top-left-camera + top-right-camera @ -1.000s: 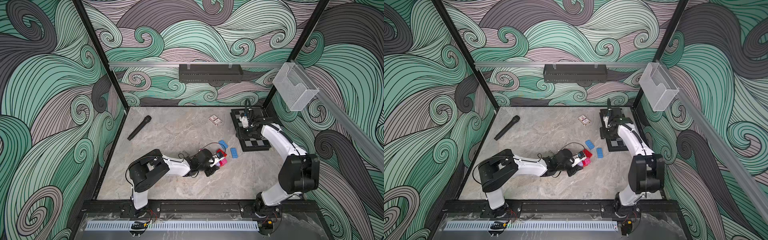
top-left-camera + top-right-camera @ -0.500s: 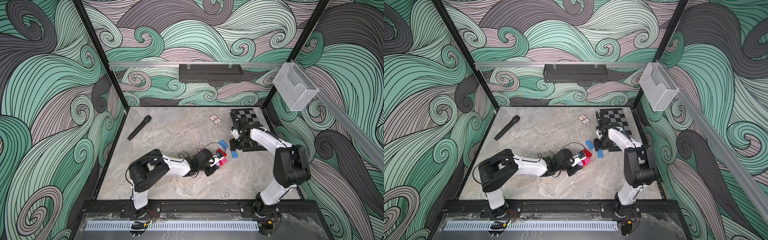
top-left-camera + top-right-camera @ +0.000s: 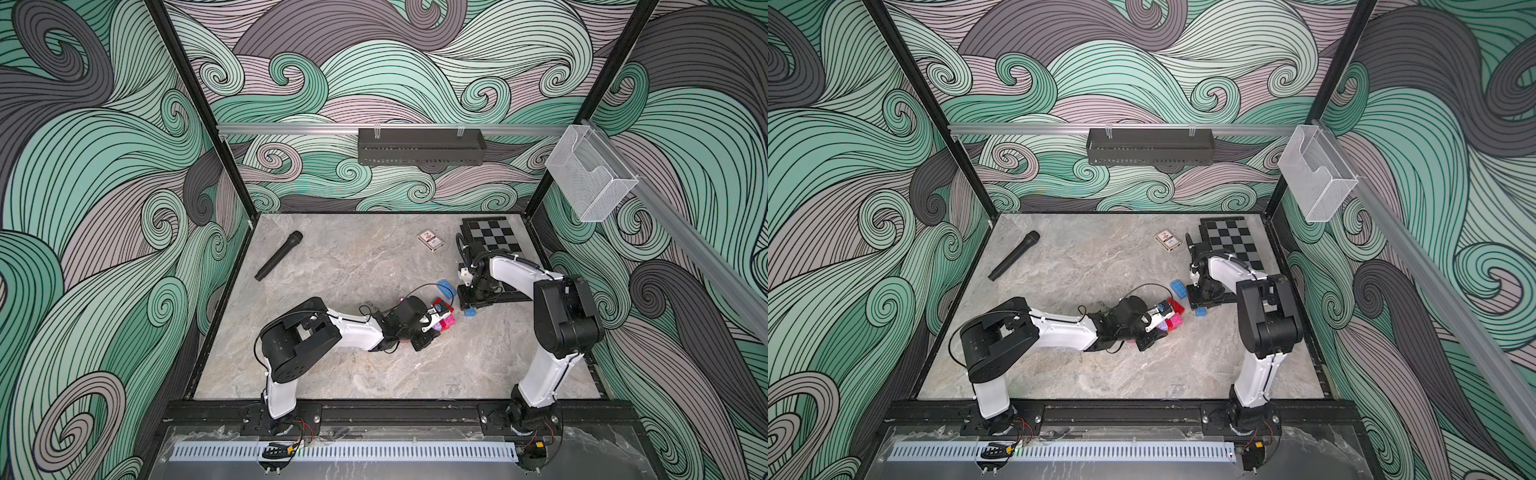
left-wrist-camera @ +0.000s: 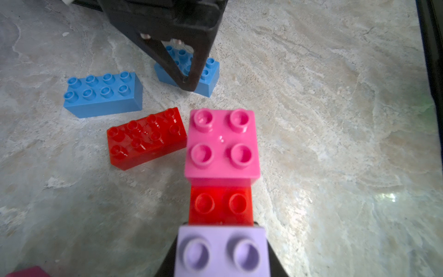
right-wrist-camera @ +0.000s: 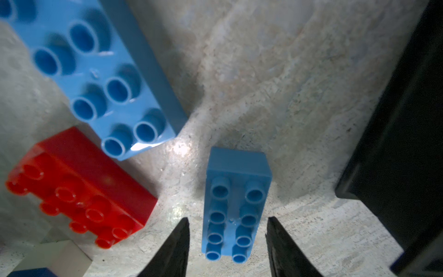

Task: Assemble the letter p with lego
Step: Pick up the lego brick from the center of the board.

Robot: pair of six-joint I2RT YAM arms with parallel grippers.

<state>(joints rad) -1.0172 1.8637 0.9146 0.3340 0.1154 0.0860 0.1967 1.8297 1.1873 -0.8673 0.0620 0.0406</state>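
Blue oblong brick [image 5: 236, 203] lies on the bench [image 5: 287, 96], my right claw [image 5: 227, 218] open astride it, seemingly for pickup; left claw [image 4: 221, 263] grips the lilac brick [image 4: 220, 239], steadying the pink-and-red stack [image 4: 221, 167] for joining.

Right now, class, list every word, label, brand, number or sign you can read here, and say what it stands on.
No text can be read anywhere.
Card box: printed face, too small to read.
Pink brick and the other bricks: no lettering legible on the studs.
Chessboard: plain squares, no characters.
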